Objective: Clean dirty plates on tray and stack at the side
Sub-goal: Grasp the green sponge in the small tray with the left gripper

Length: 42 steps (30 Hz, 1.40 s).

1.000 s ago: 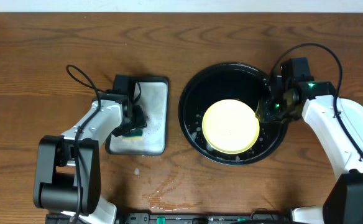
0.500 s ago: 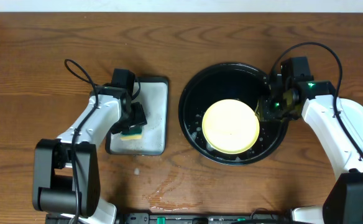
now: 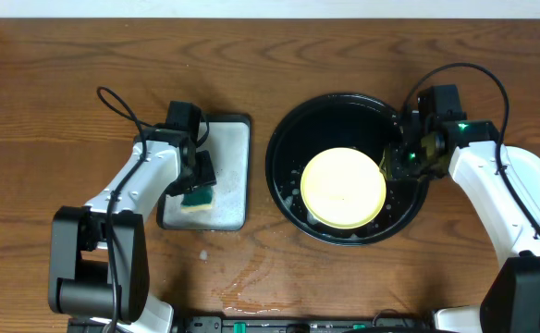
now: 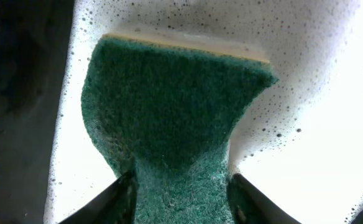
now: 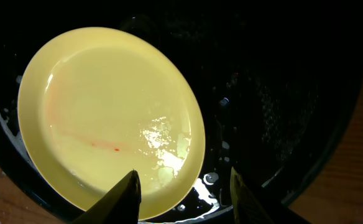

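Left arm: a second ago its forearm lay lower across the table. It has since risen slightly, and its wrist block now sits at the far-left corner of the silver tray. Left gripper: carried slightly along the tray with the arm, its fingertips now pinch the far end of the green sponge into a narrow waist. Sponge: nudged slightly leftward on the tray, showing more green face and less yellow edge than before.
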### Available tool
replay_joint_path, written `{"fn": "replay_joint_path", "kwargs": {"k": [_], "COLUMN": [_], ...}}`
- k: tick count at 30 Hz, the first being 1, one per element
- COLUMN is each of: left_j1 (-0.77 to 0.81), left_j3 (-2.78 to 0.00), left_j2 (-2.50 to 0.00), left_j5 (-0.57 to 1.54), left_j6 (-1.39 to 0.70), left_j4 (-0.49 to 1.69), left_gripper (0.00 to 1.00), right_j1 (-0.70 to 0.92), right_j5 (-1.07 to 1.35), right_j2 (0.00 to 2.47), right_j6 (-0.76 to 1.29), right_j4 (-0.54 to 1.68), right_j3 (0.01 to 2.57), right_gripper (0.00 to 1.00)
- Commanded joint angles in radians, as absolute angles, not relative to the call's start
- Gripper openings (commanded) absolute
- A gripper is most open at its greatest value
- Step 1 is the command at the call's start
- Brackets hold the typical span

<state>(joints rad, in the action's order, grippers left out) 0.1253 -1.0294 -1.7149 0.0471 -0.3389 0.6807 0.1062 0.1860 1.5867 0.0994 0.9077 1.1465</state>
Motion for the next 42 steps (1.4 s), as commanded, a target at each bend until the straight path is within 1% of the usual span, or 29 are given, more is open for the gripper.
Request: {"fn": "replay_joint_path", "kwargs": {"k": [1,3,5,7,10,11,12,13,15,23,25,27,29,31,34,37,38,42], "left_j1": [0.127,0.13,0.133,0.133,0.132,0.133,0.132,0.132,0.132,0.132,0.132,0.136,0.137,0.142,0.154,0.187,0.209,0.284], "left_j3": [-1.047,-1.036,-1.017,-0.992,-0.958,-0.957,-0.957,-0.957,-0.963,-1.113,-1.145,-1.158,-1.158,-1.158,-1.158,-1.158,-1.158,-1.158], "left_j2": [-1.731,-1.735,-1.744,-1.762,-1.808,-1.826,-1.838,-1.842,-1.837,-1.739,-1.701,-1.658,-1.614,-1.571,-1.522,-1.485,-1.477,-1.47], "left_j5": [0.052,0.052,0.051,0.052,0.052,0.053,0.06,0.063,0.065,0.096,0.155,0.206,0.243,0.279,0.303,0.307,0.307,0.306], "left_j6": [-0.333,-0.333,-0.333,-0.333,-0.334,-0.334,-0.333,-0.333,-0.333,-0.327,-0.3,-0.299,-0.3,-0.299,-0.3,-0.3,-0.3,-0.3], "left_j4": [0.676,0.657,0.634,0.605,0.573,0.574,0.578,0.58,0.588,0.776,0.804,0.813,0.815,0.82,0.83,0.843,0.849,0.856], "left_gripper": [0.46,0.46,0.41,0.32,0.21,0.14,0.09,0.08,0.08,0.07,0.07,0.07,0.07,0.07,0.07,0.07,0.07,0.07], "right_j1": [0.11,0.11,0.11,0.11,0.1,0.094,0.088,0.084,0.072,0.044,0.046,0.047,0.046,0.047,0.047,0.047,0.047,0.05], "right_j5": [0.184,0.183,0.184,0.183,0.183,0.179,0.17,0.162,0.149,0.155,0.163,0.173,0.174,0.21,0.327,0.392,0.393,0.394], "right_j2": [1.589,1.589,1.589,1.589,1.589,1.589,1.589,1.589,1.59,1.628,1.653,1.682,1.71,1.742,1.787,1.823,1.836,1.873], "right_j6": [0.108,0.108,0.108,0.108,0.107,0.107,0.108,0.108,0.107,0.081,0.051,0.032,0.019,-0.036,-0.137,-0.155,-0.155,-0.201], "right_j4": [0.908,0.909,0.909,0.908,0.905,0.904,0.904,0.904,0.905,0.892,0.881,0.874,0.869,0.855,0.836,0.81,0.789,0.695], "right_j3": [1.158,1.158,1.158,1.158,1.158,1.158,1.158,1.157,1.157,1.157,1.157,1.157,1.157,1.157,1.157,1.157,1.157,1.157], "right_gripper": [0.45,0.45,0.45,0.45,0.46,0.47,0.49,0.52,0.59,0.59,0.55,0.48,0.45,0.45,0.44,0.38,0.38,0.41]}}
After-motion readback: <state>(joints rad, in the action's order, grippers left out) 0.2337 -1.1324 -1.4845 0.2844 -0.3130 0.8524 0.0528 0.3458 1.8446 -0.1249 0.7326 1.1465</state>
